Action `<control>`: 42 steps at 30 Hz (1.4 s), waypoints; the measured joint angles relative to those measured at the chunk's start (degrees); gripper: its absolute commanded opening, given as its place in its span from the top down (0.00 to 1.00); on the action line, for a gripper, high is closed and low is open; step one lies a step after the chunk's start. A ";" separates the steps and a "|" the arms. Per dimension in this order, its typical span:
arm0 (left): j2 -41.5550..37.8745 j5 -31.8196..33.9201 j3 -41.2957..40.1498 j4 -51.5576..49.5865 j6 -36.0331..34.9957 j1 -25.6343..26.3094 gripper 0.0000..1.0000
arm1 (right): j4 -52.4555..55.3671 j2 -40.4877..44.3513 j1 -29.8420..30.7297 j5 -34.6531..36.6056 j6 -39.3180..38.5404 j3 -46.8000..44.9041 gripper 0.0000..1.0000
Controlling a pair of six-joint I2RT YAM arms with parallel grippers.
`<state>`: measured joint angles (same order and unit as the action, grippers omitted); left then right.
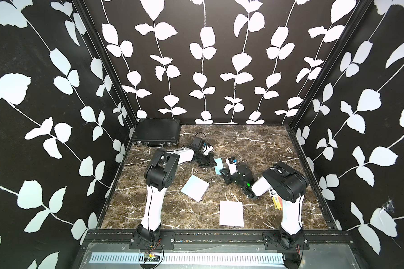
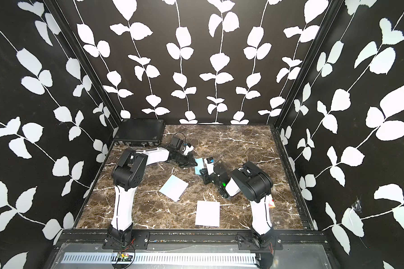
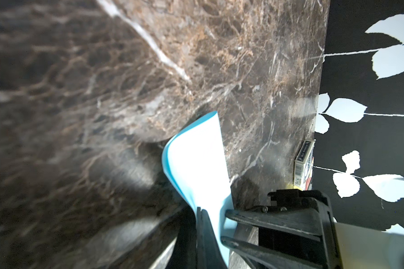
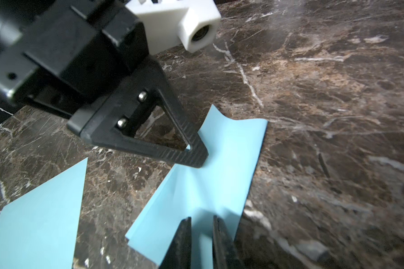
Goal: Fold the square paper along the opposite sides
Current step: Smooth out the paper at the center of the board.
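Blue paper [image 1: 217, 162] sits mid-surface toward the back, btwn the two arms, and shows in both top views [image 2: 198, 161]. Left end effector [image 4: 197, 159] is closed on one edge of it. In left wrist view its fingers [image 3: 203, 229] are pinched w/ the sheet [image 3: 196, 163] running out from btwn them, curled over on itself, fold still rounded, not flat. Right end effector [image 4: 201, 224] meets the paper from the opposite side. Its jaws stand a narrow gap apart w/ blue showing in the gap; can't tell if it's pinching the sheet or just sitting over it. Its tips [image 3: 225, 226] are right beside the left fingers. The paper's far long edge lies on the marble surface [image 1: 254, 144]; the middle is rumpled near the left tip.

Second sheet [image 1: 195, 187] lies flat, turned at an angle, nearer the front and well apart from the grip. Third sheet [image 1: 231, 213] lies flat near the front edge. Black case [image 1: 156, 131] is in the back left corner. Card box [image 3: 303, 163] is on the right side, in from the edge, partly hidden behind the right arm in top views.
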<state>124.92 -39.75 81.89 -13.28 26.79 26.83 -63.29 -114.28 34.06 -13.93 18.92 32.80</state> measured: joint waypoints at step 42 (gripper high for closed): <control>0.00 -0.04 0.31 -0.57 -1.57 -1.20 1.00 | 15.65 0.98 0.55 -0.59 -8.37 9.05 1.00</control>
<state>124.92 -39.79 82.19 -13.85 25.21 25.63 -47.64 -113.30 34.61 -14.52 10.55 41.85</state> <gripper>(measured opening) 0.047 0.046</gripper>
